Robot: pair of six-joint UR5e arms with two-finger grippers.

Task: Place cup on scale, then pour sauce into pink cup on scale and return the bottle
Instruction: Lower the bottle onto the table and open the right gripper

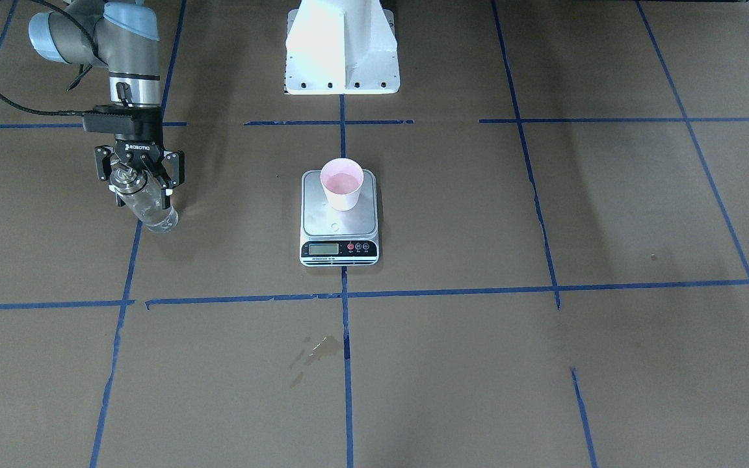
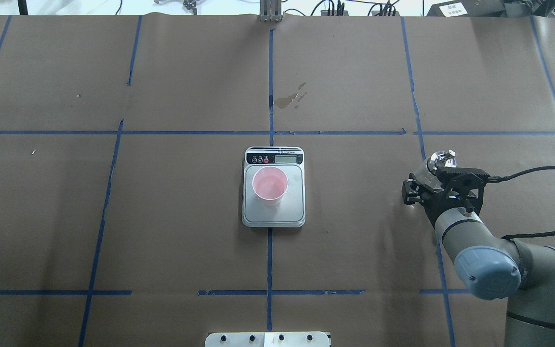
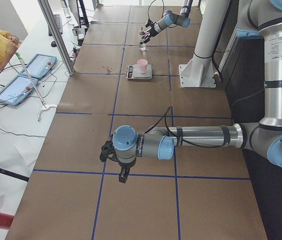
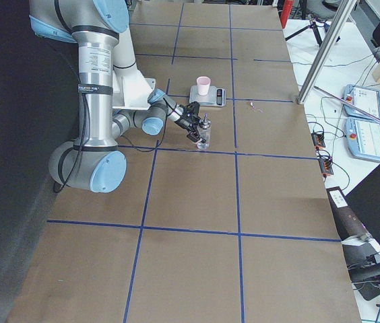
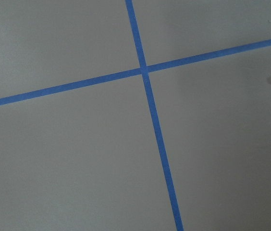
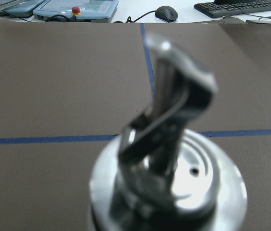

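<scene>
One bottle [image 1: 153,211], upright, neck clamped between the fingers of the right claw [image 1: 142,184], well apart from the scale [image 1: 339,224]; one cup [image 1: 342,184] standing on the scale's platform, mid-worktop [image 1: 478,364]; left claw [image 3: 123,172] far off, grip cannot be told

Right claw [image 1: 142,185] apparently clamped, low.

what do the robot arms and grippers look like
The right arm and left arm are silver-grey tubes with light-blue joint caps. The right gripper is black with white ROBOTIQ lettering, and a black cable loops to its wrist.
</scene>
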